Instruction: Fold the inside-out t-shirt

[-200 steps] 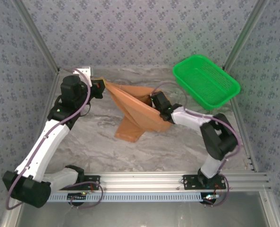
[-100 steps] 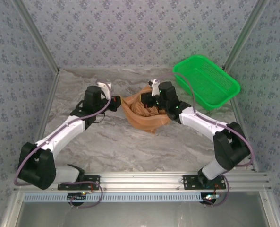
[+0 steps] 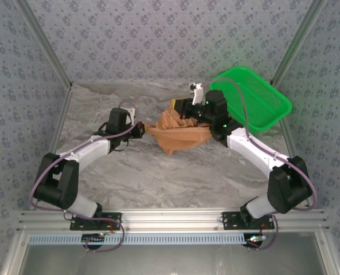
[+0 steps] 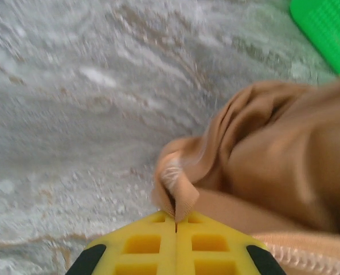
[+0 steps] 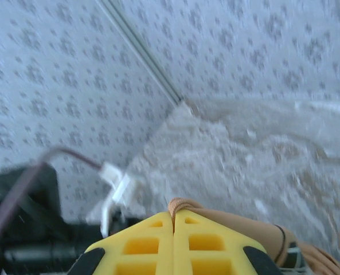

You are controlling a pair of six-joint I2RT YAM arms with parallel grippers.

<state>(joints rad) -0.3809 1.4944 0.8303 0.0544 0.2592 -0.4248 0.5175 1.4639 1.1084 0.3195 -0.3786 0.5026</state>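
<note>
bunching just right of centre in the overhead frame, the inside-out t-shirt (image 3: 180, 135) sags crumpled between both claws. the left gripper (image 3: 142, 130) is clamped on a fold at the cloth's left end. the right gripper (image 3: 185, 107) pinches its upper edge, near the green basket (image 3: 260, 97) at upper right.
</note>
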